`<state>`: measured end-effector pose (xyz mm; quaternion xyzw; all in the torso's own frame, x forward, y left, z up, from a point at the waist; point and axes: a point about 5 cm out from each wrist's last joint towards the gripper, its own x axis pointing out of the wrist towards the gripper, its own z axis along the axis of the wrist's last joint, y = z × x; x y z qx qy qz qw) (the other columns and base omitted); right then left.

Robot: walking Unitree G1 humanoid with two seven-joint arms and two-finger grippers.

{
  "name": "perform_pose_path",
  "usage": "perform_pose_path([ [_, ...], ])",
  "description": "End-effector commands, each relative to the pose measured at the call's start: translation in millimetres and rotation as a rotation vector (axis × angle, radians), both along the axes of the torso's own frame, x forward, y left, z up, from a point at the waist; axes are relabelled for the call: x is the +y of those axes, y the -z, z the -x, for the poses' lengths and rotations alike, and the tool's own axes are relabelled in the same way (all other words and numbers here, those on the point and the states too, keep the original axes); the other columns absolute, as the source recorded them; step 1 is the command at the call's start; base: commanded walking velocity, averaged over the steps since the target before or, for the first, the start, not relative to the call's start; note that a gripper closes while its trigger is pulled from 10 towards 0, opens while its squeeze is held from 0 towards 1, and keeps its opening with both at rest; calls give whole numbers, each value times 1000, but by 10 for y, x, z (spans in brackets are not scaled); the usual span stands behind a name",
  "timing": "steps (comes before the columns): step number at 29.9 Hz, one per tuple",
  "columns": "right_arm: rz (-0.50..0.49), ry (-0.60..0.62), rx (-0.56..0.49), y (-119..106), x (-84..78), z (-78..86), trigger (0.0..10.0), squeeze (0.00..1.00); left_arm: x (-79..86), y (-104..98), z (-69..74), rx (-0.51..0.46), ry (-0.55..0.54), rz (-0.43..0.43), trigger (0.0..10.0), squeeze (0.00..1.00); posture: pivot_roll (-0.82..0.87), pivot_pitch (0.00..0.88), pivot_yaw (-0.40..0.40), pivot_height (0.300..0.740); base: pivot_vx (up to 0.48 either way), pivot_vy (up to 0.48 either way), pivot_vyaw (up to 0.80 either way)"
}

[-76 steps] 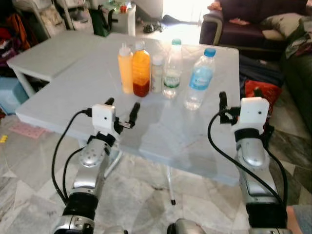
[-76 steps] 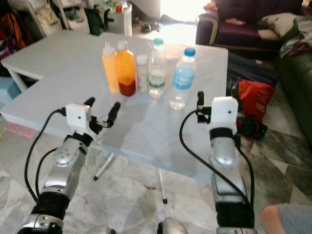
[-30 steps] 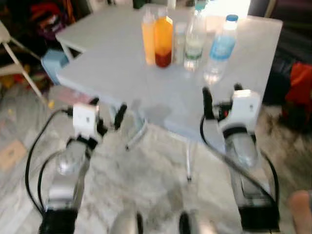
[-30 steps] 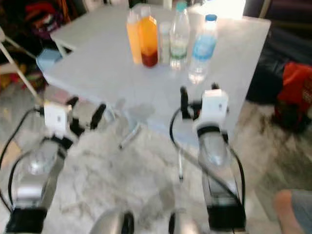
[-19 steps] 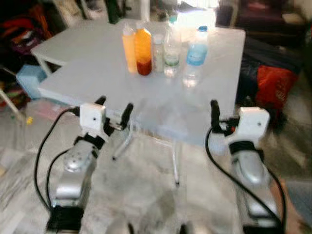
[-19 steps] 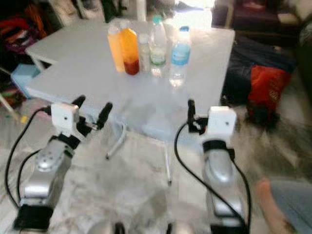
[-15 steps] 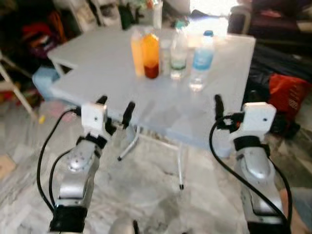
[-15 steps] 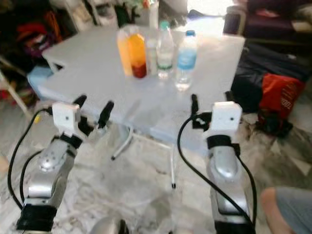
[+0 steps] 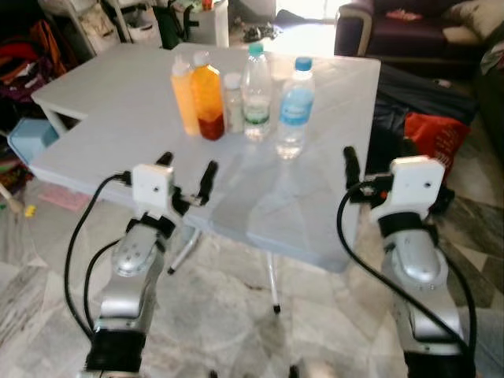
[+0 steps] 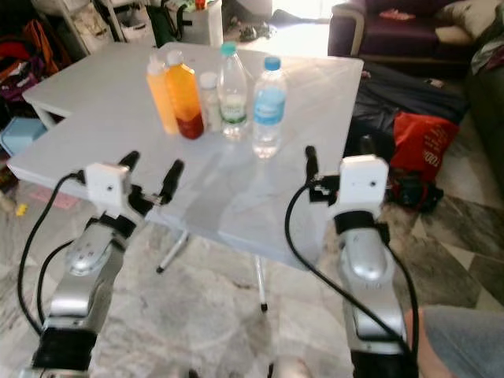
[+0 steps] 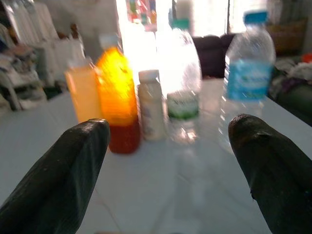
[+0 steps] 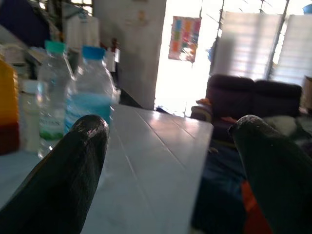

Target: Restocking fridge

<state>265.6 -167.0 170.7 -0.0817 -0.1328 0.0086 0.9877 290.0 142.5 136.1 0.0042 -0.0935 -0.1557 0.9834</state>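
Black fingers spread on both our grippers, left gripper (image 9: 186, 173) and right gripper (image 10: 339, 161), empty, over near edge of grey table (image 9: 260, 213). Beyond us: blue-label water bottle (image 9: 294, 108), green-cap bottle (image 9: 256, 93), small white bottle (image 9: 233, 102), two orange bottles (image 9: 198, 94), standing mid-table.

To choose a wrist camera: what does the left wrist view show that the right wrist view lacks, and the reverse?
Left wrist, not right: the pale orange squeeze bottle. Right wrist, not left: dark bags on the floor. Both: the blue-capped water bottle, the green-capped water bottle, the small white bottle, the orange juice bottle.
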Motion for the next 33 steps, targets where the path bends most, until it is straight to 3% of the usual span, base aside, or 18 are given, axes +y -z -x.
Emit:
perform_pose_path([
  [1, 5, -56, -22, -50, 145, 12, 10000, 0, 107, -4, -10, -1, -34, -20, 10000, 0, -81, 38, 54, 740, 289, 0, 0],
  [11, 41, -104, -30, -63, 184, 11, 10000, 0, 102, 10, -21, 3, -35, -21, 10000, 0, -78, 37, 51, 740, 299, 0, 0],
  [16, 38, -121, -39, -70, 202, 5, 10000, 0, 111, 18, -19, 2, -43, -26, 10000, 0, -75, 35, 48, 740, 310, 0, 653],
  [22, 36, -110, -36, -65, 206, -6, 10000, 0, 129, 23, -18, 5, -60, -19, 10000, 0, -68, 35, 47, 740, 0, 0, 0],
  [33, 40, -43, -58, -246, 29, -196, 10000, 0, 166, 29, 40, 18, -39, -48, 10000, 0, -48, 73, 71, 740, 0, 0, 0],
])
